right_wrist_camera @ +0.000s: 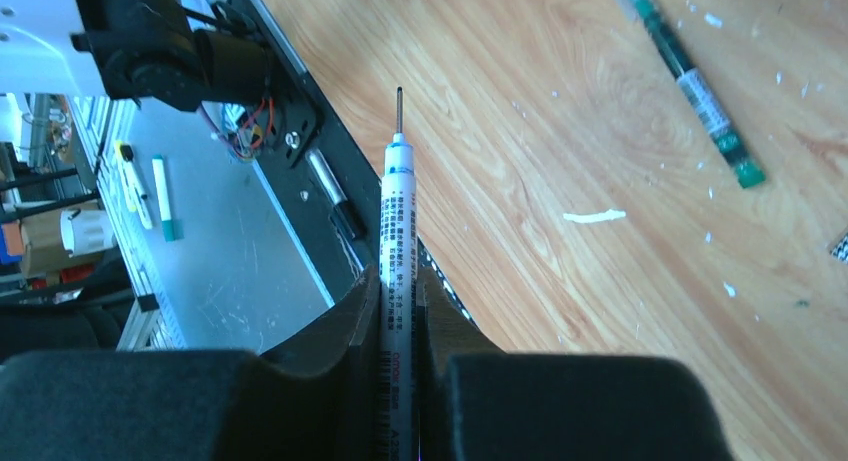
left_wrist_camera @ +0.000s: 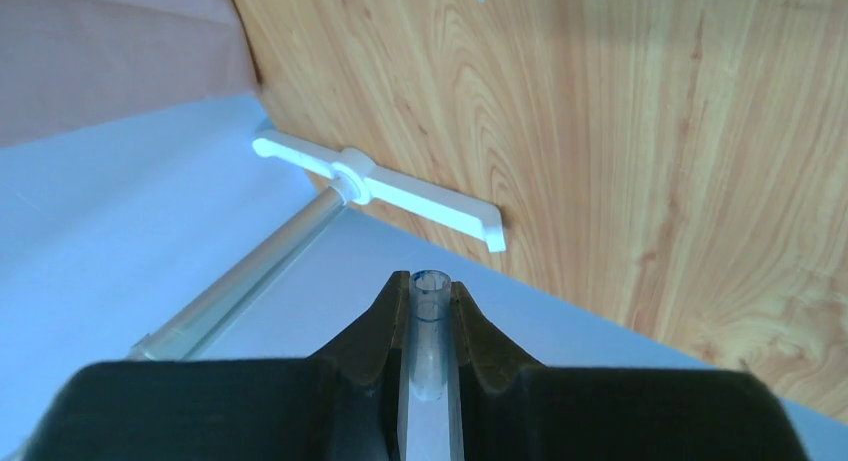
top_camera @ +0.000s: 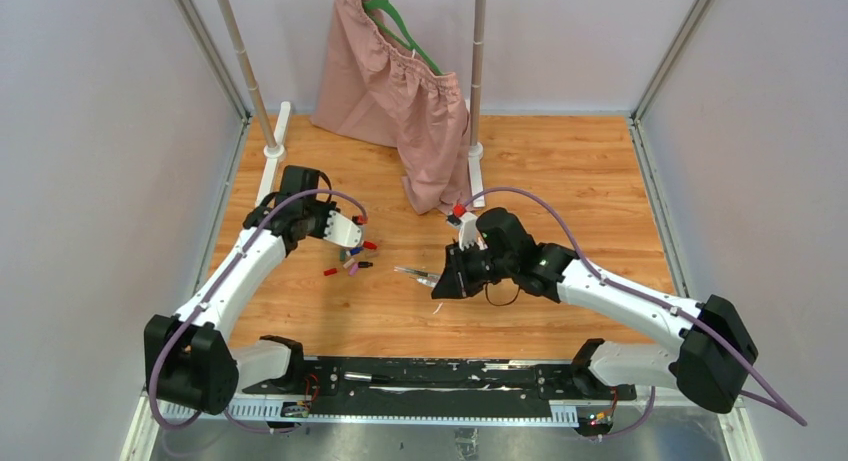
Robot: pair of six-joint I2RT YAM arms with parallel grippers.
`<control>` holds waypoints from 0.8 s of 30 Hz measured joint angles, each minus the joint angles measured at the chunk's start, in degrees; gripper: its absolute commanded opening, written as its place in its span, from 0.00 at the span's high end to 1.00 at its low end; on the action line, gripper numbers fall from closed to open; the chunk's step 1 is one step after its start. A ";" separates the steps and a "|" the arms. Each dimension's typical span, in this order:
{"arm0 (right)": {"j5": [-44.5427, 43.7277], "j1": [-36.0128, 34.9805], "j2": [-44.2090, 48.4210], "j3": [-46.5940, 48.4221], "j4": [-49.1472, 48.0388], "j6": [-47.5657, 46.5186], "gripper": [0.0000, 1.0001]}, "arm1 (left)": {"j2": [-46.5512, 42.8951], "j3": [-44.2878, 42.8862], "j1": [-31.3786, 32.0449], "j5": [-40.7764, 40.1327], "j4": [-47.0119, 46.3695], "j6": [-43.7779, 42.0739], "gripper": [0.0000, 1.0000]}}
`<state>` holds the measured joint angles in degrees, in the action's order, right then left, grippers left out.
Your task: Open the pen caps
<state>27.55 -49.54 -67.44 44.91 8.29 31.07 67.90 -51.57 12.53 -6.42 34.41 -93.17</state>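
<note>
My left gripper (left_wrist_camera: 430, 293) is shut on a small clear pen cap (left_wrist_camera: 430, 331) with a trace of blue at its open rim, held off the table. In the top view that gripper (top_camera: 352, 231) hovers over a cluster of loose pen caps (top_camera: 349, 266), red, pink and dark ones among them. My right gripper (right_wrist_camera: 398, 281) is shut on an uncapped white pen (right_wrist_camera: 398, 206), whose bare tip points toward the table's left side. Seen from above, the right gripper (top_camera: 443, 284) sits at mid-table beside other pens (top_camera: 415, 274).
A green pen (right_wrist_camera: 695, 81) lies on the wood near a white scrap (right_wrist_camera: 593, 217). At the back, pink shorts (top_camera: 400, 91) hang on a green hanger between two rack posts, one with a white foot (left_wrist_camera: 375, 186). A black rail (top_camera: 430, 376) runs along the near edge.
</note>
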 measured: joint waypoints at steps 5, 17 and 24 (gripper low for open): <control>0.92 0.00 0.04 -0.11 3.89 -1.11 1.00 | 0.07 -0.59 0.33 -2.95 0.72 0.52 1.00; -23.74 -0.42 -0.87 -0.28 1.88 -5.70 1.00 | 6.08 -11.87 2.08 10.93 10.05 24.83 1.00; -37.13 -1.33 -12.52 -0.28 -5.42 -6.88 1.00 | 9.42 -11.82 3.58 15.21 12.44 32.79 1.00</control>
<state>-9.58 -50.87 -79.96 44.62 2.87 24.18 77.32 -63.40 16.12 8.80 46.85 -60.38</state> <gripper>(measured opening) 0.160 0.167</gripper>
